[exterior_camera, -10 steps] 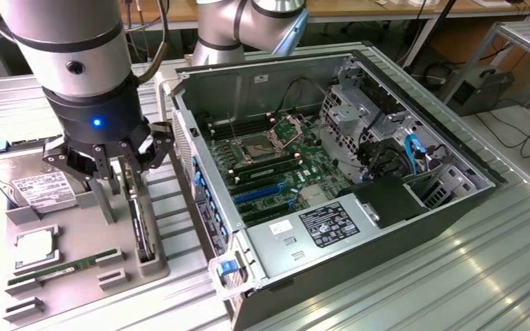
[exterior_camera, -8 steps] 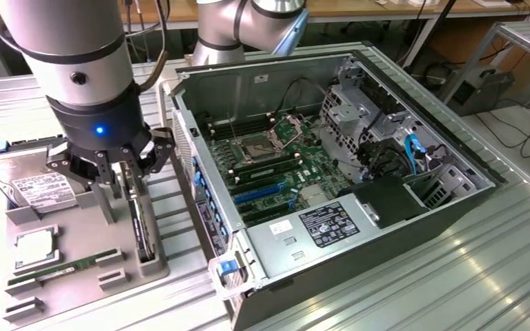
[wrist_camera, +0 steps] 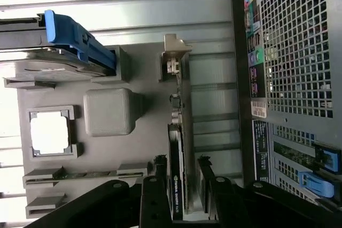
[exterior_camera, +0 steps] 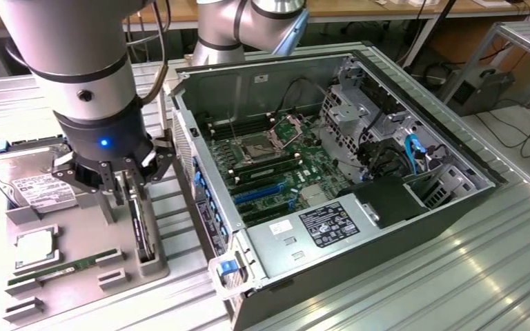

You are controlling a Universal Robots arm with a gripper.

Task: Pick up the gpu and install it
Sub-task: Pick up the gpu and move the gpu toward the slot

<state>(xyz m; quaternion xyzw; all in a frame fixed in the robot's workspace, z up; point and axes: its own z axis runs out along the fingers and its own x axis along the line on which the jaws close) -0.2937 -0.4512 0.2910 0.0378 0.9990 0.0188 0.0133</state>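
Wrist view: fingers [wrist_camera: 158, 185] stood spread astride the upright gpu [wrist_camera: 177, 153].
Risk: off-centre closing might have tipped it in its holder [wrist_camera: 144, 78].

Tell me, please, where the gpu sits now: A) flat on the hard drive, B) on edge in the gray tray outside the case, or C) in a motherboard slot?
B: the gpu stands on edge in the gray tray beside the computer case, with the open gripper astride it.
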